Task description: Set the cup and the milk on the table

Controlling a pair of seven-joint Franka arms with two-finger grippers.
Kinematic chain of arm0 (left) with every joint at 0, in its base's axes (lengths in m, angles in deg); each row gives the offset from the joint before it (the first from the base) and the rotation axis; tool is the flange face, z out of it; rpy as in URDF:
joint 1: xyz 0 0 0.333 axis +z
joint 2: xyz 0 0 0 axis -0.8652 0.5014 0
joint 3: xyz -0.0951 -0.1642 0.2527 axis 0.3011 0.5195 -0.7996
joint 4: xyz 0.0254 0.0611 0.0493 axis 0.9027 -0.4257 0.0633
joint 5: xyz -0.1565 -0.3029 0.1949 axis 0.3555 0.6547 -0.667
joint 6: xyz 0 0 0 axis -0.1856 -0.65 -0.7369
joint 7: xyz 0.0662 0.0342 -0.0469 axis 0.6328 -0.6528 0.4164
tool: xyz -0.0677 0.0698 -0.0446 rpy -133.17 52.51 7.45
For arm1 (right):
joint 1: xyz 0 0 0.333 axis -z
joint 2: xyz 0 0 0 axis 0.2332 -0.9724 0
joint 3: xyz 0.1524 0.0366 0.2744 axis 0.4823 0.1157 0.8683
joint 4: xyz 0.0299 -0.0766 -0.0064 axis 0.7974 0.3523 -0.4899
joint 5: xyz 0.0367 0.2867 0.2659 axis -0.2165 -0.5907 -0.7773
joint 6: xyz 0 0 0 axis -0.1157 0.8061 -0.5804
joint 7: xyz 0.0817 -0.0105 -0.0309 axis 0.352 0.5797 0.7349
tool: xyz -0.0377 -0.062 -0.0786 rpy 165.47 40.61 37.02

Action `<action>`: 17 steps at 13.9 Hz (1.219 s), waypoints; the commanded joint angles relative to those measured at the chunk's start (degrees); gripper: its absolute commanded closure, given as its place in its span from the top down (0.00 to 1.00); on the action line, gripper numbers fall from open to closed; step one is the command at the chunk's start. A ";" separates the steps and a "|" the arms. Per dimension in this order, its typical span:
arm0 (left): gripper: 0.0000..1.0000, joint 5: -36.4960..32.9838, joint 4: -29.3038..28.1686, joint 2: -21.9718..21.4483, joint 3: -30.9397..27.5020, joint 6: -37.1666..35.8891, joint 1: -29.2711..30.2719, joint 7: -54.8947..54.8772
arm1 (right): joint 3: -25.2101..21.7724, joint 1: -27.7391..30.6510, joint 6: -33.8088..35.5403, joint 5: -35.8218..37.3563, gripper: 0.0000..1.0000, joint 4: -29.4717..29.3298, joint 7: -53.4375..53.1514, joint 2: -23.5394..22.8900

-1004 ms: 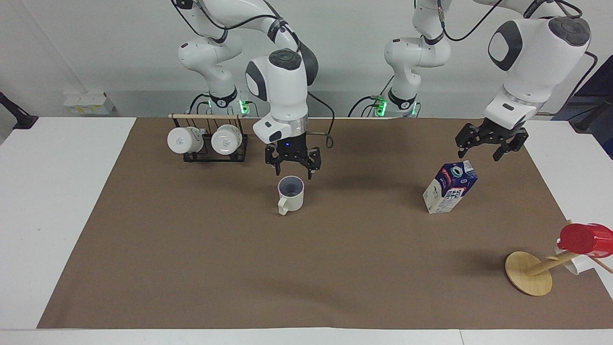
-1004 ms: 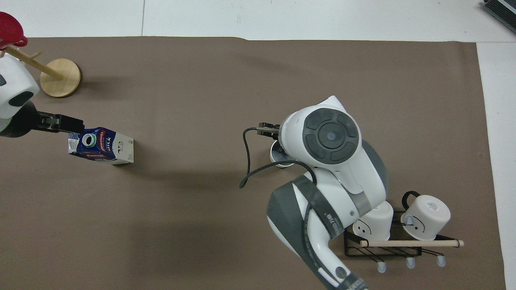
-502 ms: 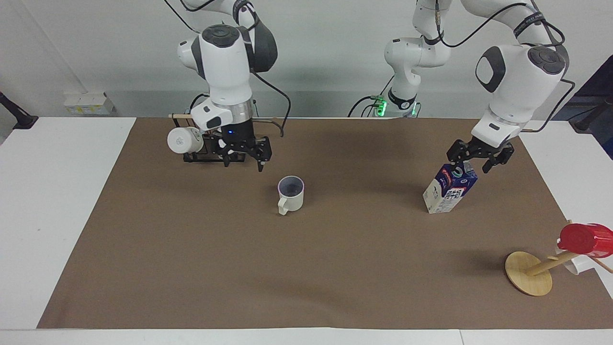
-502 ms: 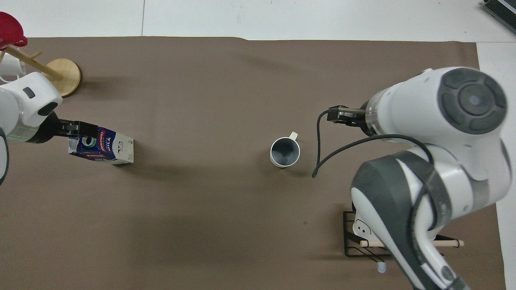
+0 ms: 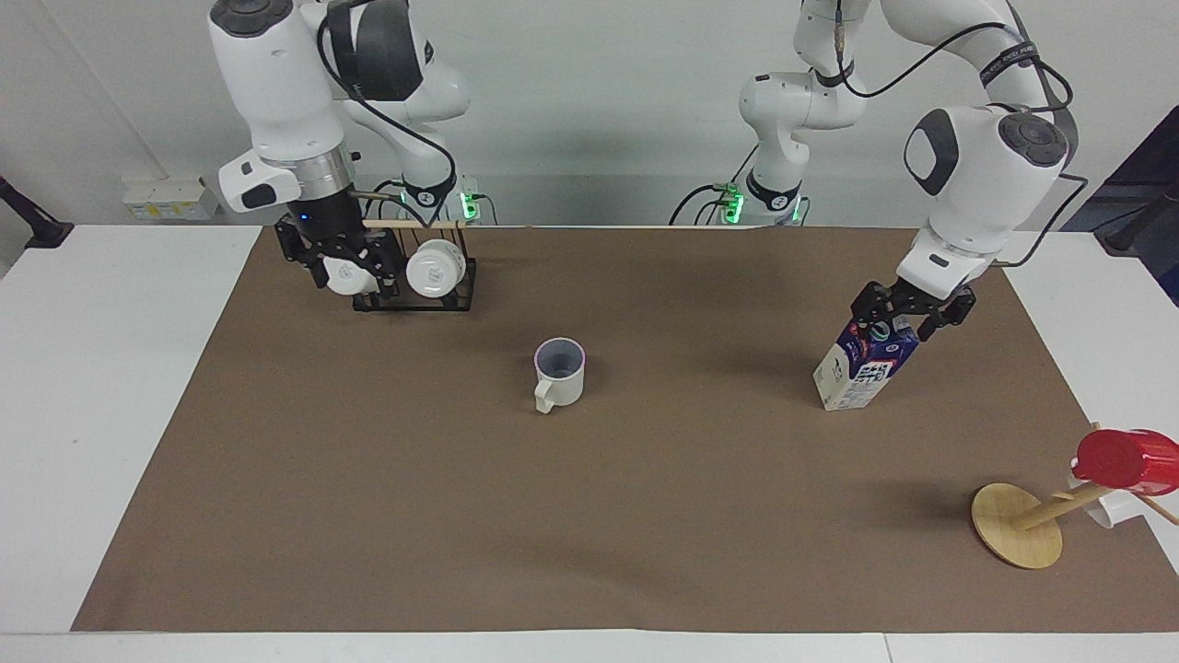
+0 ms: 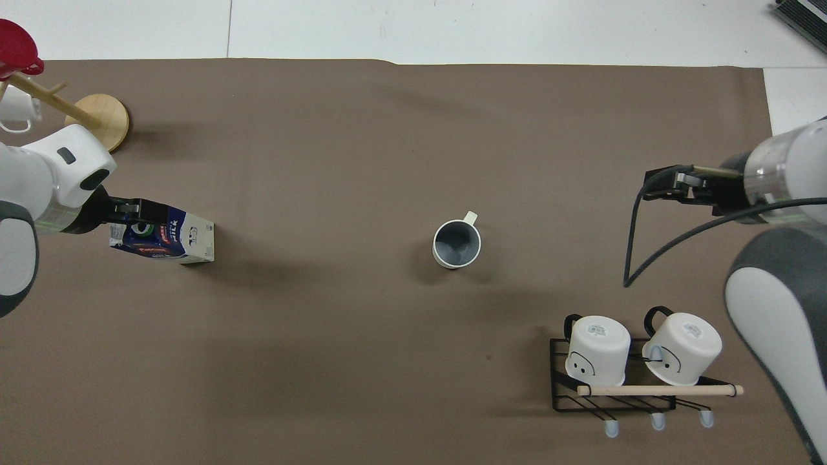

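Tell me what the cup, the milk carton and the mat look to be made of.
Cup: likely glazed ceramic, smooth cream wall, thick rim.
Milk carton: printed coated paperboard, folded gable top, seemingly plastic cap.
Mat: matte brown sheet, perhaps paper or felt; no sheen, thin flat edges.

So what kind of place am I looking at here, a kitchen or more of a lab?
Most likely a robotics lab set up as a mock kitchen: two white robot arms stand at a white table covered by a brown mat, with the cup, the milk and a black mug rack laid out as props.
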 commanded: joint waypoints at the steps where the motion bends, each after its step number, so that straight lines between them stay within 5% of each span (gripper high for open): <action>1: 1.00 -0.54 -2.37 -0.82 -0.65 2.51 -1.64 1.89 | 0.53 4.27 2.89 -1.91 1.00 0.77 4.77 1.67; 8: 1.00 -0.54 -4.31 -0.82 -0.83 3.21 -1.37 1.63 | -0.35 6.93 9.30 0.12 1.00 -5.36 10.23 2.29; 9: 0.93 -0.54 -4.31 -0.83 -0.83 3.12 -1.29 1.62 | -0.44 7.01 12.54 -0.49 1.00 -8.08 10.24 1.95; 11: 0.54 -0.54 -4.22 -0.83 -0.83 3.12 -1.02 1.54 | -0.53 7.10 17.30 -0.06 1.00 -12.05 10.32 1.77; 12: 0.45 -0.54 -4.13 -0.74 -0.83 3.12 -0.94 1.54 | -0.70 7.10 18.53 -0.32 1.00 -13.11 10.32 1.77; 17: 0.44 -0.62 -2.11 -1.79 -0.65 1.28 -1.81 1.80 | -0.44 6.40 19.25 -0.06 1.00 -10.22 10.32 4.40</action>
